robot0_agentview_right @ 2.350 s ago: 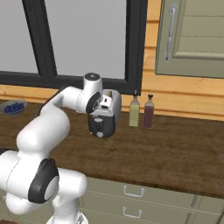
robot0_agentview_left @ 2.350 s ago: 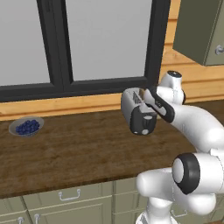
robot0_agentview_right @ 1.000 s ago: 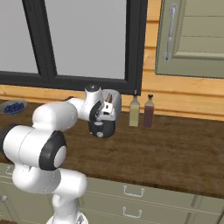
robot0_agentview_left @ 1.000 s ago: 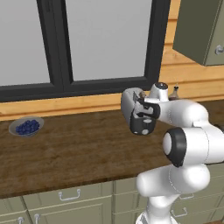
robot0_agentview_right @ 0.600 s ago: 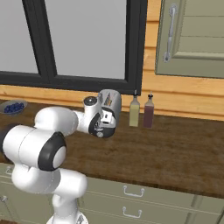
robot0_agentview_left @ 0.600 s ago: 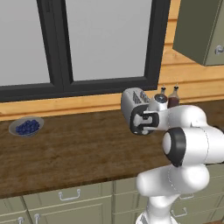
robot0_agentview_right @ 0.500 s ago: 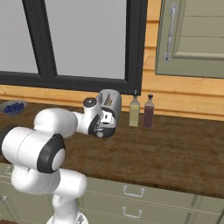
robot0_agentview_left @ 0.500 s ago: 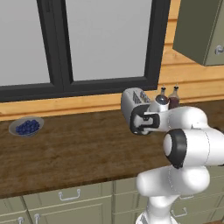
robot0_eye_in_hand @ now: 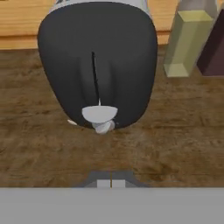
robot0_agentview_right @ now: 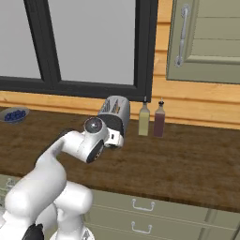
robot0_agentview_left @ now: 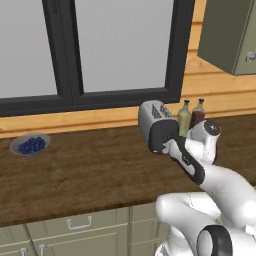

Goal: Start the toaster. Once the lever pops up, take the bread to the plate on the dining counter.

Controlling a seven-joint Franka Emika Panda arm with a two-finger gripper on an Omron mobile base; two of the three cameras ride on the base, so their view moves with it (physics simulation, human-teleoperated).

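The toaster [robot0_agentview_left: 151, 116] stands on the wood-topped counter by the window, its dark end panel [robot0_agentview_left: 162, 136] facing me. In the hand view the panel [robot0_eye_in_hand: 98, 61] looms close, and the light lever [robot0_eye_in_hand: 99, 114] sits at the bottom of its slot. My gripper [robot0_eye_in_hand: 111, 183] is shut with nothing in it, held low just in front of the panel and a little back from the lever. From the base views the gripper [robot0_agentview_left: 169, 146] [robot0_agentview_right: 118, 138] hovers at the foot of the toaster [robot0_agentview_right: 115, 109]. The bread is hidden. The plate and the dining counter are out of view.
Two bottles [robot0_agentview_left: 191, 116] [robot0_agentview_right: 151, 120] stand just right of the toaster, close to my hand, and show in the hand view only as pale-yellow and dark-red blocks. A grey bowl of blueberries [robot0_agentview_left: 31, 145] [robot0_agentview_right: 14, 115] sits far left. Cabinet drawers [robot0_agentview_left: 80, 222] run below the counter edge.
My hand has slid down the toaster's end panel from near its top to near the counter and has drawn slightly back. The toaster and the bottles have stayed put.
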